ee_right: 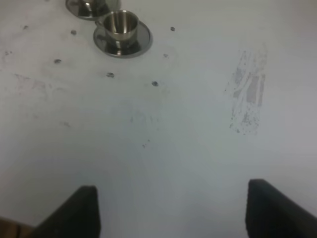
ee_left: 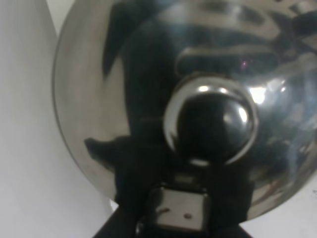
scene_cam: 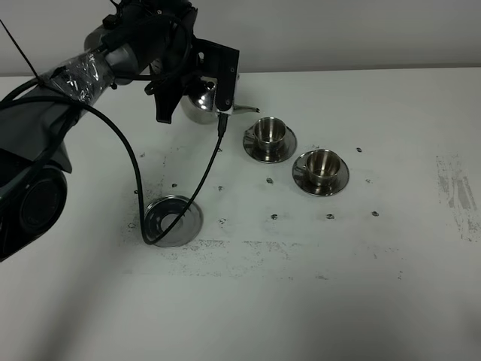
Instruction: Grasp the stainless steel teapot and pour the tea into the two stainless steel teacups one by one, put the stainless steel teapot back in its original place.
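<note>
— High camera: why does the coaster (scene_cam: 173, 219) sit with nothing on it?
— The left end effector (scene_cam: 192, 86) holds the stainless steel teapot (scene_cam: 201, 105) up over the far side of the table (scene_cam: 301, 286). Its spout is beside the first teacup (scene_cam: 269, 132), likely ready to pour. The arm reaches forward with the wrist bent down.
— Left wrist?
— Fingers (ee_left: 130, 198) are clamped either side of the handle mount, below the lid knob (ee_left: 210, 119).
— Right wrist?
— The right end effector (ee_right: 173, 208) gapes wide and empty, with the second teacup (ee_right: 120, 25) well ahead.
</note>
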